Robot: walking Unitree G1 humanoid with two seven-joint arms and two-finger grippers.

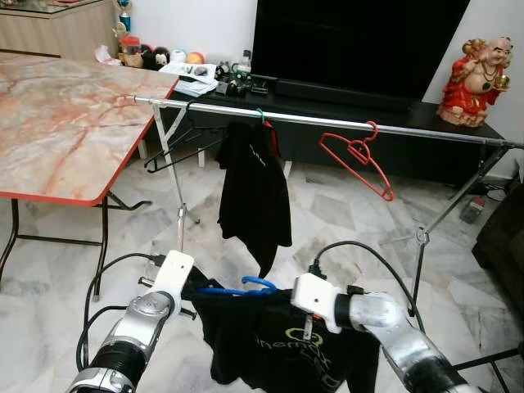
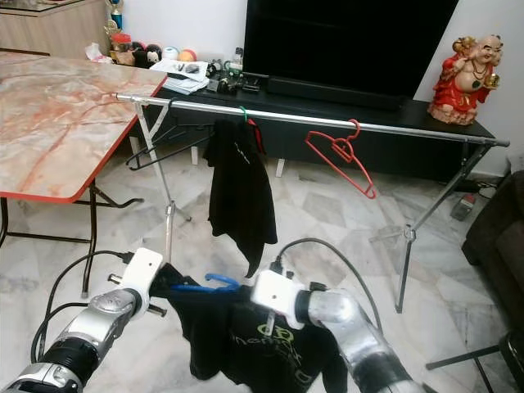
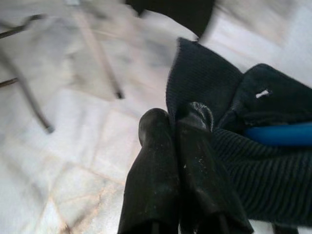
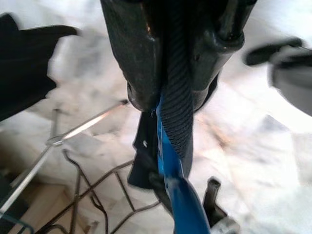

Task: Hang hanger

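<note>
While both tools hold it low before the rail, I see the blue hanger (image 1: 246, 286) with its black shirt (image 1: 278, 348).

The left tool (image 3: 183, 119) is pinched closed on the shirt's ribbed edge; the right tool (image 4: 170, 83) is clamped on fabric and hanger together. Beyond, the metal rail (image 1: 327, 122) carries a black garment (image 1: 252, 192) and a red hanger (image 1: 358, 160).

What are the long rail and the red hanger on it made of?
The long silver rail looks like shiny metal tube; it gleams with a bright streak. The red hanger seems thin and smooth, maybe plastic or coated wire; hard to tell which.
</note>
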